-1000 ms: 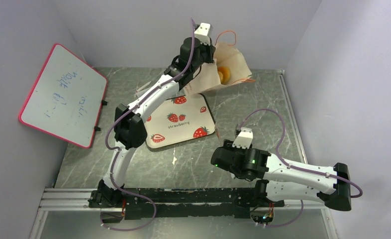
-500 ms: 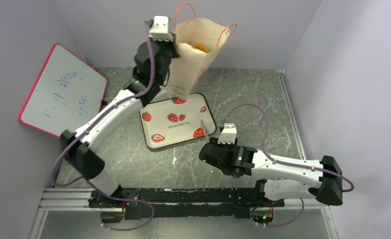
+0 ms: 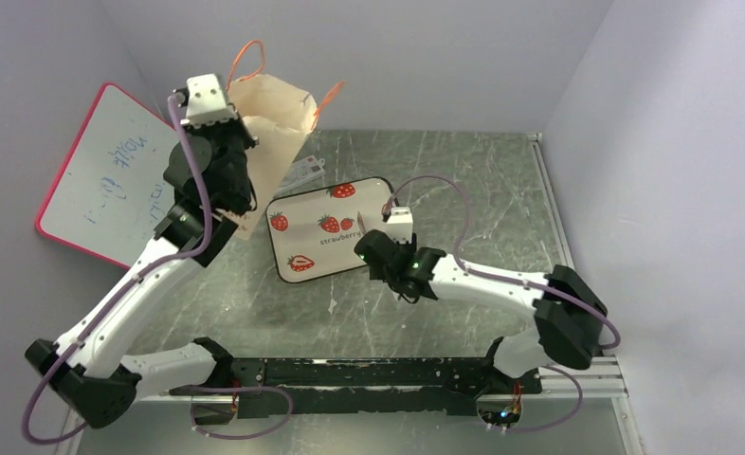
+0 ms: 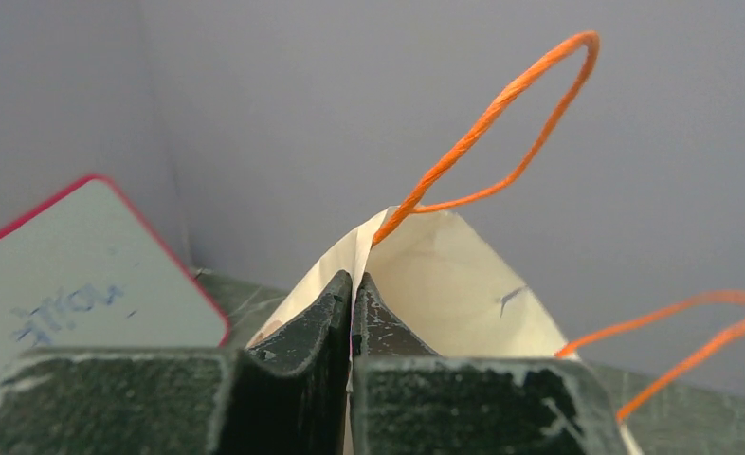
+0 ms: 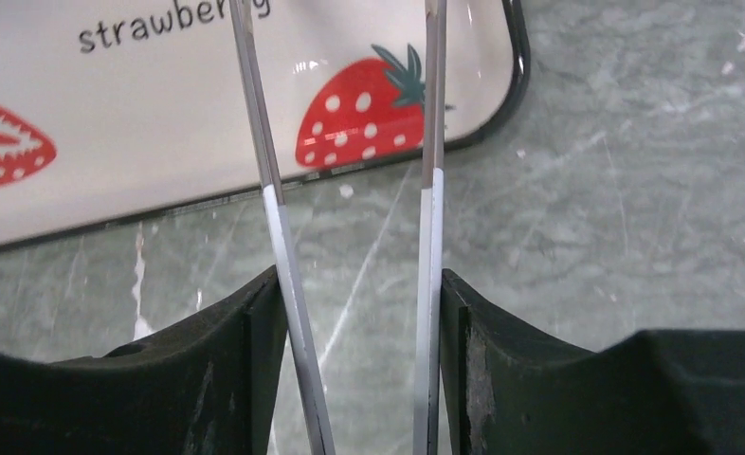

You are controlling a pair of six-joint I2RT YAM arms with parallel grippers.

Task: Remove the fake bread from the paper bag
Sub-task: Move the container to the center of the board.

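Whiteboard point(image 3: 113, 180) first, on my far left: red-framed, with blue scribbles, and leaning against the side wall. Just right of it my left arm is reared up, and the left gripper point(image 4: 352, 284) has its fingers pressed tight together on the rim of the paper bag point(image 3: 274, 133) – the wrist view shows a thin edge of paper pinched between them. The bag hangs mouth-up and tilted, with its orange loop handles point(image 4: 501, 104) standing free above the rim. Its lower end shows beside the arm, and it hangs clear of the table point(image 3: 482, 190). The fake bread shows in none of my views (the bag's inside reads only as cream paper from here), so I cannot tell whether it is in there.

A small clear packet point(image 3: 304, 171) lies on the table just beside the bag. Next comes the strawberry tray point(image 3: 317, 248), flat on the table near the middle. At its right edge the right gripper point(image 5: 359, 284) is clamped on thin metal tweezers point(image 5: 274, 209) – both prongs lie against the inner faces of the fingers and reach forward over the tray's corner.
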